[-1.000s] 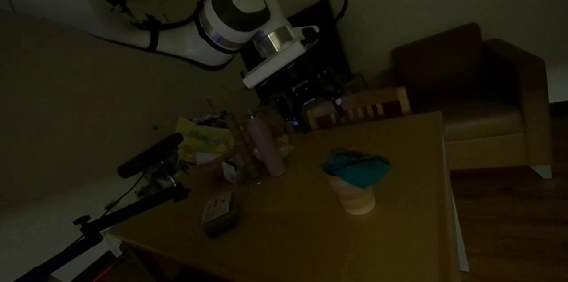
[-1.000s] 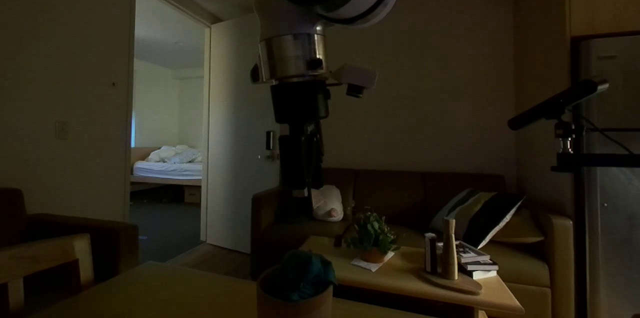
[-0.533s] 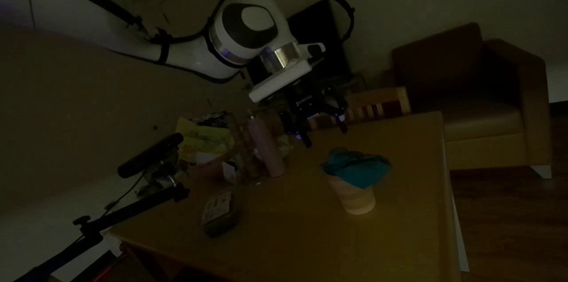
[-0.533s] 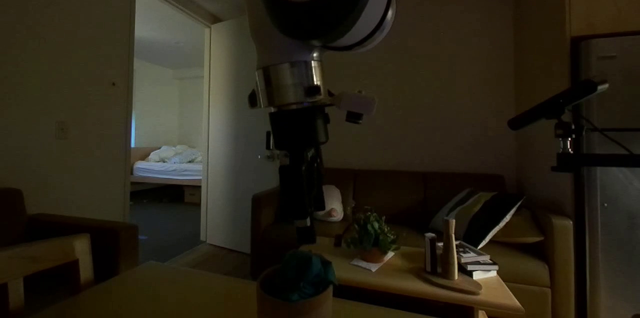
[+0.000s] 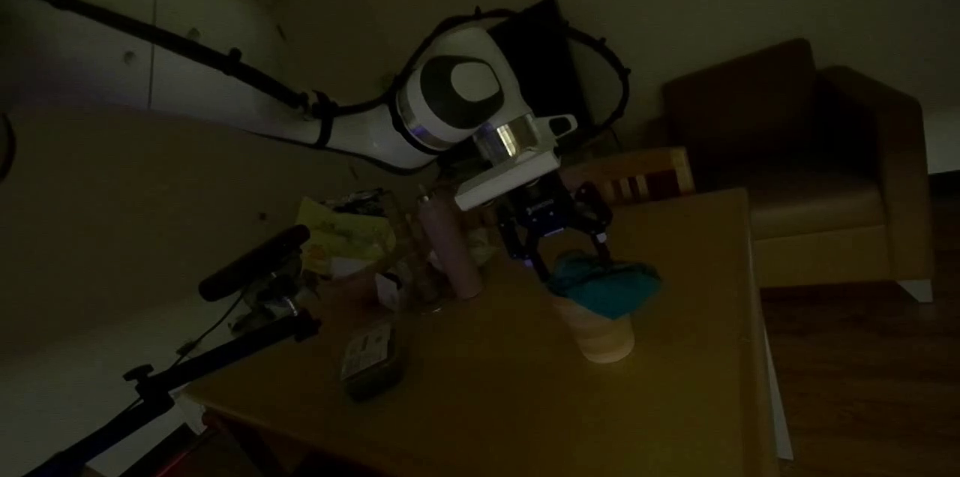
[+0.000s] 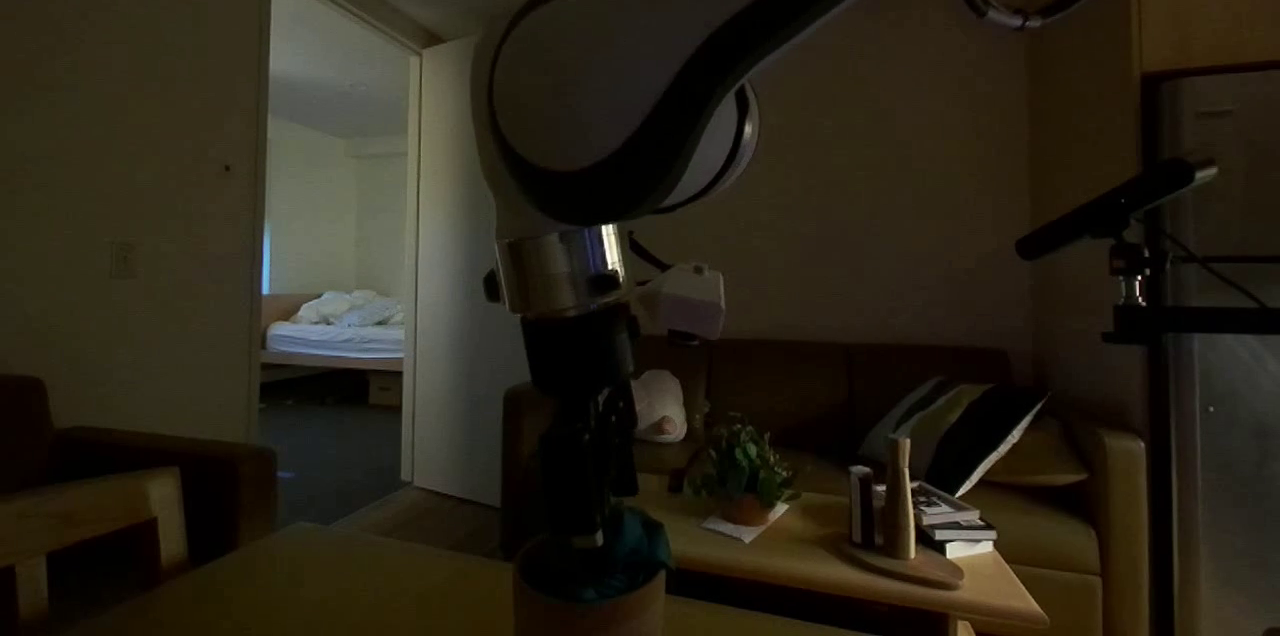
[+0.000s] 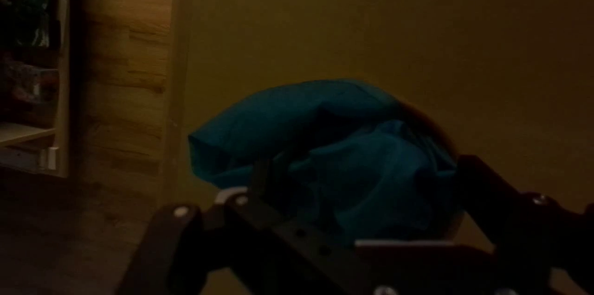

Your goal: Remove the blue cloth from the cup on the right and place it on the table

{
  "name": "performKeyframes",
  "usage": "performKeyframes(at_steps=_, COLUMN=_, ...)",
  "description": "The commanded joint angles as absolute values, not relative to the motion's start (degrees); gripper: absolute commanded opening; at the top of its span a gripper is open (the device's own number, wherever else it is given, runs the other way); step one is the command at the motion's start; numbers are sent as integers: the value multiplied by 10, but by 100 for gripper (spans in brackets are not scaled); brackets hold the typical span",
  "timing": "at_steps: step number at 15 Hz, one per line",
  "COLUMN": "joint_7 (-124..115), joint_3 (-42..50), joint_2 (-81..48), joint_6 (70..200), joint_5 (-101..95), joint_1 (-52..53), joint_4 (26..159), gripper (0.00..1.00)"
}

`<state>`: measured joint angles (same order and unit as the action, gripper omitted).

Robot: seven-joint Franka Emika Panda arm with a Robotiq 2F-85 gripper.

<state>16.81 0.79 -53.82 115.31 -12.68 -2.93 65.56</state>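
In an exterior view, I've got the gripper (image 5: 573, 267) spread wide just above the cup (image 5: 600, 340), whose mouth holds the blue cloth (image 5: 615, 291). In an exterior view, a finger (image 6: 575, 506) overlaps the cloth (touching or not, I can't tell). Wrist view: the bunch lies between my fingertips (image 7: 482, 188), long axis running roughly finger to finger, so closing should crumple it lengthwise.

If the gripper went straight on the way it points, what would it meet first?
Most likely the blue cloth bulging from the cup, below the open gripper; whether they touch is unclear.
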Motion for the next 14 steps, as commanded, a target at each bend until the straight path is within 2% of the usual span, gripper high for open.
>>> performKeyframes(at_steps=1, joint_7=176, joint_3=7, joint_2=-577, joint_6=1136, joint_5=-117, joint_1=-29, joint_4=590, gripper=100)
performKeyframes(at_steps=5, joint_7=179, joint_3=5, joint_2=-596, joint_6=1130, joint_5=-113, joint_1=-28, joint_4=556, gripper=100)
performKeyframes(at_steps=7, joint_7=185, joint_3=2, joint_2=-608, joint_6=1118, joint_5=-109, joint_1=-29, joint_4=536, gripper=87)
performKeyframes(at_steps=9, joint_7=183, joint_3=3, joint_2=-617, joint_6=1107, joint_5=-107, joint_1=-28, joint_4=521, gripper=99)
performKeyframes(at_steps=14, joint_7=180, joint_3=5, joint_2=-633, joint_6=1076, joint_5=-106, joint_1=-27, joint_4=493, gripper=100)
